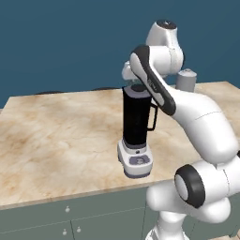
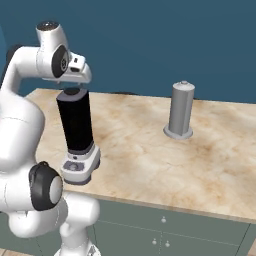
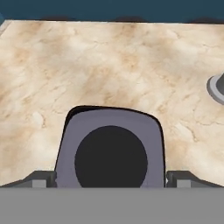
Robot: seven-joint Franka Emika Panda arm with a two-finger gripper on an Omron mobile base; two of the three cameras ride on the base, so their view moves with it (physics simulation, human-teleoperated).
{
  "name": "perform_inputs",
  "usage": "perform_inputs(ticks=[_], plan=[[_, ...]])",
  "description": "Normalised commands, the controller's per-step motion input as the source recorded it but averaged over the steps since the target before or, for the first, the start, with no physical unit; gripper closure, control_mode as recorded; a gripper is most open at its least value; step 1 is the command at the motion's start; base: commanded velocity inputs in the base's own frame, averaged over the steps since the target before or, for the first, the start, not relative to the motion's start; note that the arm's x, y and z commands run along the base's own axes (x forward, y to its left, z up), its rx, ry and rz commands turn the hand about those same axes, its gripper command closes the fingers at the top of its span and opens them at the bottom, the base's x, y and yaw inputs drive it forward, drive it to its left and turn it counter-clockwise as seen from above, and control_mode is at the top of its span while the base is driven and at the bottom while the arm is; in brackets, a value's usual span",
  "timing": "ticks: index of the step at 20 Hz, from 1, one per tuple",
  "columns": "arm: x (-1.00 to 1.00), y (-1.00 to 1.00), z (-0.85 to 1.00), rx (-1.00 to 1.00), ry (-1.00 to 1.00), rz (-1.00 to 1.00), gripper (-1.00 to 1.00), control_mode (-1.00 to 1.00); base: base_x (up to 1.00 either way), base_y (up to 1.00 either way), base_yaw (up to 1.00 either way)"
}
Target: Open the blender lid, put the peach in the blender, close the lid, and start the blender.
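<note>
Blender point(image 1: 136, 136): I see it upright near the front edge of the counter point(image 1: 56, 140), black jar on a white-grey base, button panel facing the front edge, side handle showing in my left base view.
Blender lid point(image 3: 111, 151): seated flat on the jar's top, black round centre knob directly under my hand camera.
Claw point(image 3: 111, 179): I have it just above the lid, fingers point(image 3: 41, 179) spread wide, one tip at each side of the lid; I cannot tell whether they touch it.
Arm: reaches over the jar from above in both base views.
Grey cylinder point(image 2: 180, 110): upright on its round foot, well apart from the blender, farther back on the counter.
</note>
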Motion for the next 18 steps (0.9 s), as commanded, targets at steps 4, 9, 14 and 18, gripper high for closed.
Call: perform_inputs(ticks=[4, 9, 14, 18], plan=[[-1.00, 0.03, -0.04, 0.00, -0.16, 0.00, -1.00, -1.00, 0.00, 0.00, 0.00], [-1.00, 0.30, -0.13, 0.00, -0.10, -0.04, -1.00, -1.00, 0.00, 0.00, 0.00], [-0.89, 0.39, -0.35, 0.00, -0.05, -0.25, -1.00, -1.00, 0.00, 0.00, 0.00], [-0.51, 0.38, -0.54, 0.00, -0.03, -0.53, -1.00, -1.00, 0.00, 0.00, 0.00]])
